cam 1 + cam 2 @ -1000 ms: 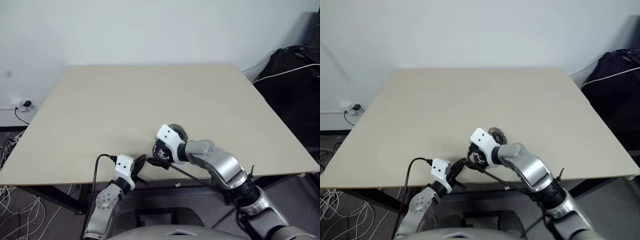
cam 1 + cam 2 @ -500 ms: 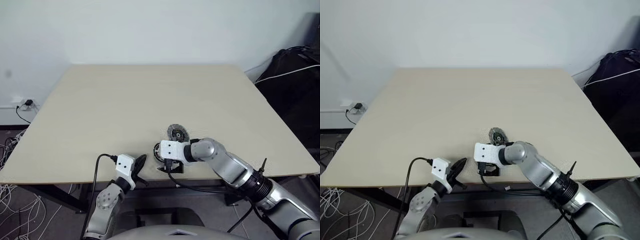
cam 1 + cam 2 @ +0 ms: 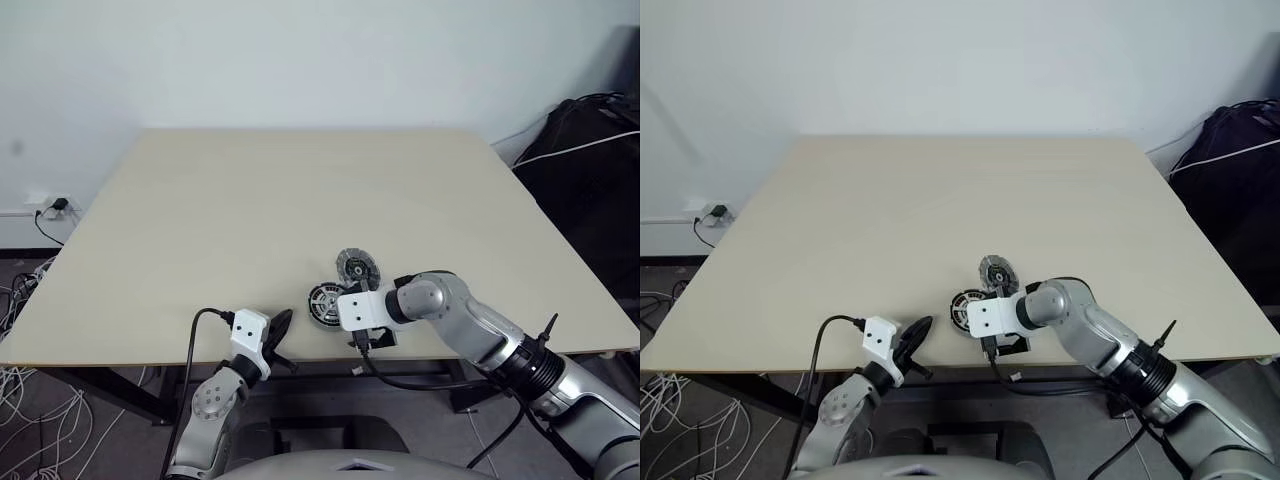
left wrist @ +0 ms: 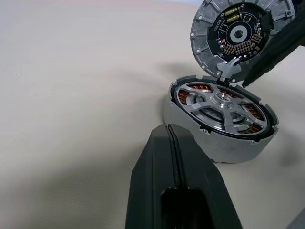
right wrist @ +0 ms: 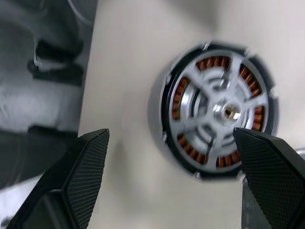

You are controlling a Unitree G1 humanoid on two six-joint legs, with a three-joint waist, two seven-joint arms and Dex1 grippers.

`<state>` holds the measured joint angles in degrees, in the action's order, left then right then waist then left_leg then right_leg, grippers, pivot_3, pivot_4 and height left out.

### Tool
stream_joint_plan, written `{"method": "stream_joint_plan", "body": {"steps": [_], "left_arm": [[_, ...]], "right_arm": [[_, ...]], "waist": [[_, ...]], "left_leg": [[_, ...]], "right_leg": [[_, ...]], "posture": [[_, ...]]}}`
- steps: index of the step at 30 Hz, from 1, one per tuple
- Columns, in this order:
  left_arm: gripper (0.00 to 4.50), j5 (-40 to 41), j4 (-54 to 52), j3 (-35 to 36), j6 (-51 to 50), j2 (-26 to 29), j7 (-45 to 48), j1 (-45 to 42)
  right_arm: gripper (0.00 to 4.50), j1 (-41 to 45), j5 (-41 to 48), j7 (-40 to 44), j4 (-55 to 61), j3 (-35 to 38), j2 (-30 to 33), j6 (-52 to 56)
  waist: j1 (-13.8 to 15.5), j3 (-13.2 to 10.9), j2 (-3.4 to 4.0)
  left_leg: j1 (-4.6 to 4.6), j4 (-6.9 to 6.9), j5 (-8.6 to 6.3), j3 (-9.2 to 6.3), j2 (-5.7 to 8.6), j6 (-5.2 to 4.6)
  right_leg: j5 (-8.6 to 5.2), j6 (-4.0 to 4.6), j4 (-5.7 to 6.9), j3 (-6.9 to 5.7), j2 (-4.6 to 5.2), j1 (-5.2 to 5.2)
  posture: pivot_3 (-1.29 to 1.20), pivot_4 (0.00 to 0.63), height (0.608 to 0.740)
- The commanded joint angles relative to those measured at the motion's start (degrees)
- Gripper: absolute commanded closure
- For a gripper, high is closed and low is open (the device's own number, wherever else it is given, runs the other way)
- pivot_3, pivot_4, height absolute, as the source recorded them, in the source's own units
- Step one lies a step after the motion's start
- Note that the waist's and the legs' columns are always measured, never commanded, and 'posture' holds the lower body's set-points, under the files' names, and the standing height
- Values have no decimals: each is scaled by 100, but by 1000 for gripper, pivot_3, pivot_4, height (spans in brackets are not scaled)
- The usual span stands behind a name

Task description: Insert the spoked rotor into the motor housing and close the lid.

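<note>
Spoked rotor [image 4: 220,108] is sitting inside the motor housing [image 4: 190,125] near the bench [image 3: 250,200] front edge, lid [image 3: 354,266] lying just behind. Right hand [image 5: 167,181] is hovering over it with fingers spread wide, holding nothing; left hand [image 4: 172,143] is resting pressed together, empty.

We see shiny metal spoked rotor [image 4: 221,107] w/ copper wire in motor housing [image 4: 214,143]; table [image 3: 250,200] smooth, matt wood.

Beige table [image 3: 250,200], black bag [image 3: 590,190], floor cables [image 3: 25,290].
</note>
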<state>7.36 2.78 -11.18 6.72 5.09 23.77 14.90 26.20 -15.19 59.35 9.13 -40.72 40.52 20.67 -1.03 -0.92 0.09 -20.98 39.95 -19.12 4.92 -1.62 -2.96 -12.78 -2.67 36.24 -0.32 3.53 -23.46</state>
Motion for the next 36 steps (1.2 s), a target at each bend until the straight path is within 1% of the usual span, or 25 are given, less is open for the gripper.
{"method": "stream_joint_plan", "body": {"steps": [1,6,7,10,12,27,28,30,32,33,35,36], "left_arm": [[4500,21,-124,-6,51,-4,13,-36],[4500,24,-90,1,59,-7,15,-44],[4500,25,-84,3,59,-7,14,-43],[4500,23,-78,4,62,-10,10,-39],[4500,19,-76,4,65,-13,5,-39],[4500,9,-53,20,105,-30,-21,-21],[4500,7,-53,18,108,-32,-22,-17],[4500,1,-70,8,106,-38,-28,-7],[4500,-6,-87,-3,102,-43,-33,3],[4500,-8,-94,-7,99,-45,-35,7],[4500,-12,-114,-14,88,-47,-40,12],[4500,-15,-130,-21,79,-49,-45,16]], "right_arm": [[28,105,-184,170,-14,74,39,-216],[28,108,-348,264,-139,124,-51,-357],[421,114,-378,260,-171,123,-89,-374],[1234,114,-452,252,-274,128,-184,-434],[1892,121,-510,225,-396,122,-263,-487],[1892,160,-681,325,-703,203,-505,-674],[2249,162,-688,332,-713,211,-509,-681],[2715,164,-702,342,-730,223,-519,-692],[3329,157,-710,351,-737,234,-526,-704],[3715,153,-714,358,-738,240,-530,-707],[4264,144,-724,382,-734,259,-538,-711],[4364,140,-729,396,-728,269,-540,-710]], "waist": [[1,0,0],[3,0,0],[3,0,1],[4,1,1],[5,1,1],[-12,4,3],[-11,4,4],[-7,4,4],[-6,5,3],[-9,5,2],[-24,5,3],[-21,4,3]], "left_leg": [[0,0,0,0,0,0],[2,0,0,1,1,1],[2,0,0,0,0,1],[3,0,1,1,0,1],[4,0,1,1,0,2],[24,3,2,4,0,3],[24,3,2,4,0,4],[24,3,2,3,0,4],[23,3,2,4,0,4],[24,3,2,3,0,4],[32,3,2,4,-1,4],[35,3,2,4,-1,4]], "right_leg": [[0,0,0,0,0,0],[1,0,0,0,0,2],[1,0,0,0,0,3],[1,0,0,0,0,4],[1,0,0,0,-1,5],[4,1,3,0,-1,23],[4,1,3,0,-1,24],[4,1,2,0,-1,23],[4,1,2,0,-1,24],[4,1,1,0,-1,26],[4,1,2,0,-2,31],[5,1,2,0,-2,34]], "posture": [[0,0,740],[0,0,740],[0,0,740],[0,0,740],[0,0,740],[0,0,740],[0,0,740],[0,0,740],[0,0,740],[0,0,740],[0,0,740],[0,0,740]]}}
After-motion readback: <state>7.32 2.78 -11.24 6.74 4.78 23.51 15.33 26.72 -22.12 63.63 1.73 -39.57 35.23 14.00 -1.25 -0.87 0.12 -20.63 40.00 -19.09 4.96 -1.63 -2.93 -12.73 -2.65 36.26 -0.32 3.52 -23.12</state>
